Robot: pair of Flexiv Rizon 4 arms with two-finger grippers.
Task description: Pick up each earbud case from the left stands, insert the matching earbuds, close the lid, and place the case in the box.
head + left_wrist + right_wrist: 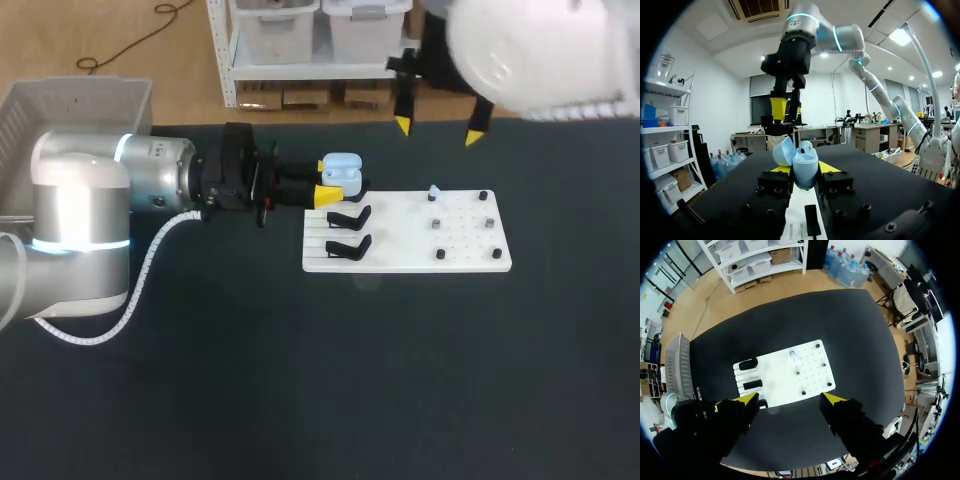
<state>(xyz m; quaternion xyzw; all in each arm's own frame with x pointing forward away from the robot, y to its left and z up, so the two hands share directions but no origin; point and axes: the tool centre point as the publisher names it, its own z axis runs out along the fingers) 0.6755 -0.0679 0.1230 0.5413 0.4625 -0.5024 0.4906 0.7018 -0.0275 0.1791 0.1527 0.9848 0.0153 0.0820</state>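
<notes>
The left gripper [804,169] is closed narrow on the light-blue earbud case [342,172]. The left wrist view shows a yellow tip against each side, low on the case body. The case has its lid hinged open and sits at the 10 o'clock corner of the white board [405,262], just at 12 o'clock of the two empty black stands [348,215]. I judge the step in hand to be lowering the open right gripper to the earbud on the board. To do it well, line the jaws up over the earbud before going down, so the pegs cannot snag them. Hold the case level with the open mouth upward, since the grip is on the body only and the lid looks free to swing. A small pale earbud [434,192] lies near the board's 12 o'clock edge among the black pegs [440,255]. The right gripper [438,130] hangs wide open and empty over that edge, well placed to fetch the earbud. The grey box [70,105] stands at the 10 o'clock corner of the tabletop [300,380], behind the left arm.
</notes>
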